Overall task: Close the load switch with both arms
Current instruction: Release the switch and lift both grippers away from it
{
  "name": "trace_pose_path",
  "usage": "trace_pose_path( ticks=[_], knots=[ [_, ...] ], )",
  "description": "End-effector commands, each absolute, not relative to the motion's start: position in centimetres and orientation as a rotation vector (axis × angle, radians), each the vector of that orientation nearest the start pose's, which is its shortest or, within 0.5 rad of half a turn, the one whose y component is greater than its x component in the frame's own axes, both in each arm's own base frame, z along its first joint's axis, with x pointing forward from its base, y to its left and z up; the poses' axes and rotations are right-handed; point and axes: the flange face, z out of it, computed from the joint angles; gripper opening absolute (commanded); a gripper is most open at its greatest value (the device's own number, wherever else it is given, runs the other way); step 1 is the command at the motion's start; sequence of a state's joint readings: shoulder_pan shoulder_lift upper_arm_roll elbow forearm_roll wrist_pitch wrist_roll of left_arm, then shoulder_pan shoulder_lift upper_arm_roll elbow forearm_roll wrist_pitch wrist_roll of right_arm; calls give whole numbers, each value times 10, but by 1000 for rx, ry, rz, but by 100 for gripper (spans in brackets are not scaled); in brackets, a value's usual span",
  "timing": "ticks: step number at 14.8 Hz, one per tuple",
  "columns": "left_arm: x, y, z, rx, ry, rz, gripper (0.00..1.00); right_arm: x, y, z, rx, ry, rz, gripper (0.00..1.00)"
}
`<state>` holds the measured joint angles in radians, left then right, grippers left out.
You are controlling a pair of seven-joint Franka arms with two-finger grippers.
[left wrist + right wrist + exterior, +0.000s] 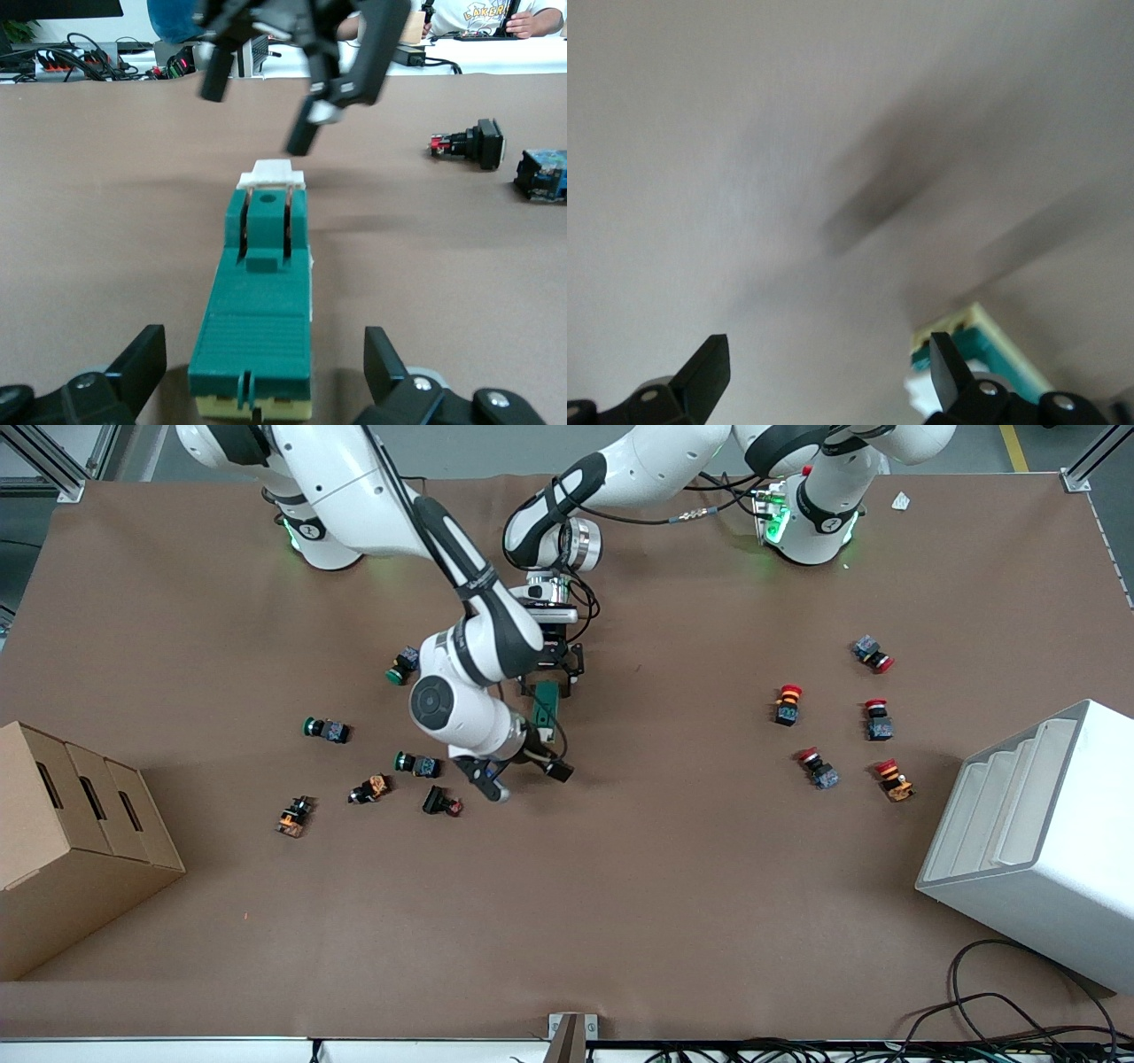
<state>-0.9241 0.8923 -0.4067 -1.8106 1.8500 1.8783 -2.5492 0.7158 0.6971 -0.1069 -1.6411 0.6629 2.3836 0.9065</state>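
The load switch (544, 710) is a dark-green block lying flat mid-table. In the left wrist view (263, 301) its white lever (271, 173) is at the end away from the camera. My left gripper (551, 680) is open and low over the switch's other end (263, 376); its fingers (142, 363) stand either side of the block, apart from it. My right gripper (524, 778) is open and empty above the table just past the lever end, and it also shows in the left wrist view (306, 80). In the right wrist view (824, 372) the switch's edge (992, 354) lies beside one finger.
Green, orange and black push buttons (416, 763) lie toward the right arm's end. Red-capped buttons (819, 768) lie toward the left arm's end. A cardboard box (71, 841) and a white bin (1036, 841) stand at the table's ends. Cables (1019, 1027) lie at the front edge.
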Motion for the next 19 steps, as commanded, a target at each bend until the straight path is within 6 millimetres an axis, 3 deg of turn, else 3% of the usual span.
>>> trace_pose_path(
  ticks=[1,3,6,10,12,14,16,19],
  knots=[
    [229,-583,106,-2661,-20,-1605,99,596,359,253,-2692,912,331,100],
    [224,-594,141,-2666,-37,-1491,99,608,313,295,-2726,794,385,100],
    [243,-601,192,-2704,-135,-1408,99,621,233,351,-2861,617,391,100],
    [289,-603,306,-2781,-340,-1135,99,625,120,415,-3023,301,355,100],
    [332,-581,372,-2819,-345,-958,100,620,63,448,-3088,176,335,100],
    [395,-545,444,-2901,-494,-763,100,610,19,480,-3123,19,305,100],
    [447,-504,489,-2966,-539,-622,100,600,-16,509,-3136,-27,302,100],
    [503,-434,525,-2941,-602,-532,100,595,-41,558,-3158,24,298,100]
  ],
)
